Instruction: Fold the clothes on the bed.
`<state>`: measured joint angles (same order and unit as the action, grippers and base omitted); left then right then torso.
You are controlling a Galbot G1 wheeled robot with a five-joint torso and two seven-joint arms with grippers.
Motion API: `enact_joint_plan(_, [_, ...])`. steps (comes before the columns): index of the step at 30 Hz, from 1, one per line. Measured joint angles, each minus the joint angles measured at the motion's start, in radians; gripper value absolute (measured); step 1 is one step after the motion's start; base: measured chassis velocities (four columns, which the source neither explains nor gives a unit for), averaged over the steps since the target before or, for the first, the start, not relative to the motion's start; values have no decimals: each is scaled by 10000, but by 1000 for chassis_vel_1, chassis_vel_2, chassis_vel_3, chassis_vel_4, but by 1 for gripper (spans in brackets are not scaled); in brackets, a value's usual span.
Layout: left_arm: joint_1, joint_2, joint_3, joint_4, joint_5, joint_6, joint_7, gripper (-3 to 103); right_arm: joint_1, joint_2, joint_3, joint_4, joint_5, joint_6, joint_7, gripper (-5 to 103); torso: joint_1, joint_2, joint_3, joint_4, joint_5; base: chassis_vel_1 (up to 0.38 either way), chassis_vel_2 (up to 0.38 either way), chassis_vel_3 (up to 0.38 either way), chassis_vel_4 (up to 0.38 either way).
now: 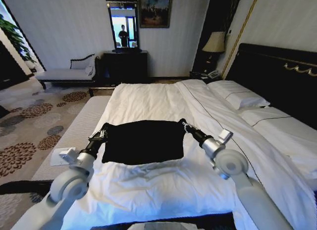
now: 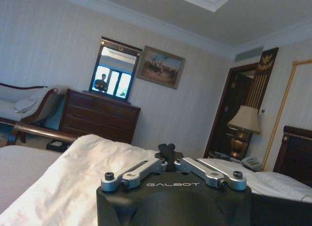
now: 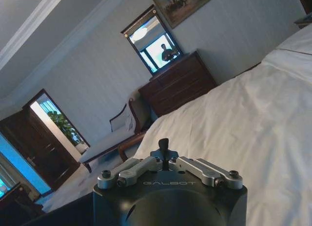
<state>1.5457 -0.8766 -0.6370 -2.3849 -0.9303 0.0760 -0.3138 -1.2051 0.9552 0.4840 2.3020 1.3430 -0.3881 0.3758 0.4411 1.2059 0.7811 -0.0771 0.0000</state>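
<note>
1. Held up between the grippers near the foot of the bed [image 1: 148, 103], in the lower middle of the head frame, the black T-shirt [image 1: 143, 141] is spread into a roughly rectangular shape above the white duvet; its lettering cannot be seen.
2. At the shirt's upper left corner, left of centre in the head frame, the left gripper [image 1: 103, 133] sits against the cloth edge. In the left wrist view the left gripper's fingers [image 2: 166, 149] are drawn together at the tips; fabric is pinched between them.
3. At the shirt's upper right corner, just right of centre in the head frame, the right gripper [image 1: 184, 124] meets the fabric. In the right wrist view its fingers [image 3: 164, 144] are also pressed together into one narrow tip, gripping the cloth.
4. Both arms reach in from the bottom corners of the head frame, framing the shirt.
5. White pillows [image 1: 237, 97] lie at the right of the head frame against the dark headboard [image 1: 277, 71].
6. A dark dresser [image 1: 124, 66] with a mirror [image 1: 123, 26] stands at the far wall, top centre, and a pale chaise [image 1: 67, 74] sits at the upper left.
</note>
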Motion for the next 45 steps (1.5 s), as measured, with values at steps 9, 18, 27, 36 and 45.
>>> enact_joint_plan(9, [2194, -874, -994, -1144, 325, 64, -1, 0, -1918, 155, 935, 1724, 155, -291, 365, 1, -2, 2, -2, 0, -1, 0, 0, 0, 0])
enact_joint_plan(18, [-112, -644, 536, 985, 95, 290, -540, 0, 440, 455, -677, -606, 154, -491, 1075, 1, 4, -1, 2, 0, -1, 0, 0, 0, 0])
enact_joint_plan(27, [-3662, -1275, 2697, 4949, 87, 353, -477, 0, 2944, 1246, -2948, -4937, -1046, -426, 546, 1, 3, -2, 3, -2, 1, 0, 0, 0, 0])
enact_joint_plan(36, [-6290, -2185, 3979, 8510, 467, 182, -209, 0, 5189, 2797, -3998, -8561, -2523, 137, -350, 1, 6, -3, 4, 3, -2, 0, 0, 0, 0])
enact_joint_plan(45, [-7495, -2683, 4554, 10034, 858, -103, -50, 0, 5989, 3465, -4107, -10296, -3641, 956, -1095, 1, 3, -4, 2, 0, 0, 0, 0, 0, 0])
